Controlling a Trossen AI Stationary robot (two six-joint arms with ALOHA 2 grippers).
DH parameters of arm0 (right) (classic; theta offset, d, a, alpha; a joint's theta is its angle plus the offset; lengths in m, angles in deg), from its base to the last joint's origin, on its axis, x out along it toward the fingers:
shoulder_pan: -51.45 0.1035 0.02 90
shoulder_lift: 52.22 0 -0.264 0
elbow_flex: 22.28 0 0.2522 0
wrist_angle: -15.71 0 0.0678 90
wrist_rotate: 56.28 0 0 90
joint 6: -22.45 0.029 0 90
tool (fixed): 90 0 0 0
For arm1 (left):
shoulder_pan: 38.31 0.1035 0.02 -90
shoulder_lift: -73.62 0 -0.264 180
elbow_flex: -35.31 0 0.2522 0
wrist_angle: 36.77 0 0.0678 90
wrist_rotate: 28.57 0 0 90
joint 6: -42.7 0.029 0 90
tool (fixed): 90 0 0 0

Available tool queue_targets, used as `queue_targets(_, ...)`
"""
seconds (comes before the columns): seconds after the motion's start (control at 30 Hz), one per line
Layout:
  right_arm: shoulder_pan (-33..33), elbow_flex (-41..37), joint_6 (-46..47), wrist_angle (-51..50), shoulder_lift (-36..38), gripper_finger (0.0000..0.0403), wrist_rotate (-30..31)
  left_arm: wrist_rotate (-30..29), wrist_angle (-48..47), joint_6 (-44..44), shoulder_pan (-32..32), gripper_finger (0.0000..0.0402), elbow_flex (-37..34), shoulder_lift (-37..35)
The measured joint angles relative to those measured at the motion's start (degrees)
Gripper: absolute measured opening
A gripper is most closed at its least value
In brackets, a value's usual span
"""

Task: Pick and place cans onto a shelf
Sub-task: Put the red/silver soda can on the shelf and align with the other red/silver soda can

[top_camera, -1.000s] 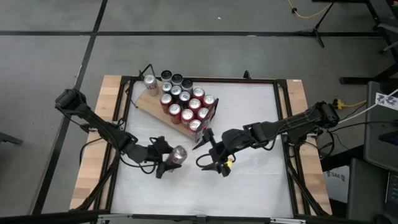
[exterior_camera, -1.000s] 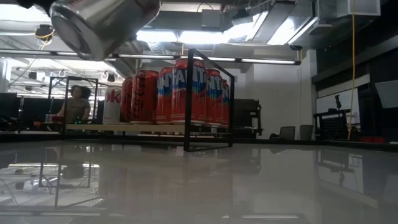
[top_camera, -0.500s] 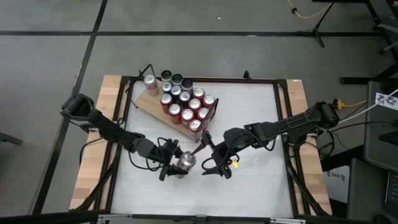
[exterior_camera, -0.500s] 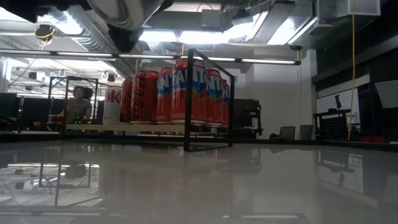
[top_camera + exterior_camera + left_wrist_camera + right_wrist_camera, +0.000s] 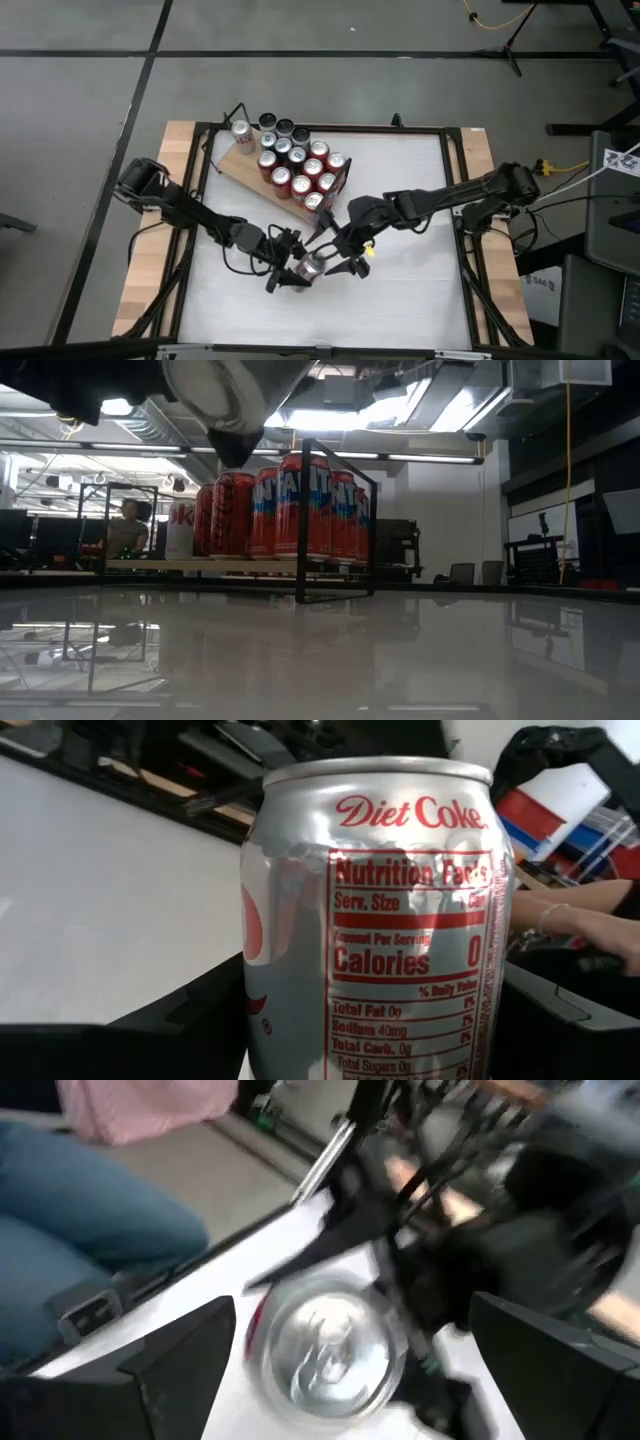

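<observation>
Left pincer (image 5: pixel 297 272) low over table centre gripping silver Diet Coke can (image 5: pixel 375 920), right pincer (image 5: pixel 335 258) spread wide beside it

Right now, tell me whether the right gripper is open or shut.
Open. The right gripper has its fingers spread wide on either side of the Diet Coke can, which the left gripper holds.

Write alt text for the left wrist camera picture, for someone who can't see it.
A silver Diet Coke can, its nutrition label facing the camera, fills the picture, gripped between the left tool's two dark fingers. Behind it lies the white tabletop, and a person's arm shows at the far side.
</observation>
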State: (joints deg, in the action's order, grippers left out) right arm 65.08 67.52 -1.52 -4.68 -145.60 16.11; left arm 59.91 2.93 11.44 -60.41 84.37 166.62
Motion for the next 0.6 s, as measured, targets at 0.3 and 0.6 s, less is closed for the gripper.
queue_targets(0.3, 0.23, -0.05, -0.37, -1.52, -3.8, 0.039, -4.01, 2.56, -0.07, 0.36, -0.03, 0.0293, 2.13, 1.52)
queue_targets(0.6, 0.24, -0.03, -0.36, -0.05, -6.08, 0.039, -6.59, 2.6, -0.56, 0.51, 0.12, 0.0293, 2.15, 1.52)
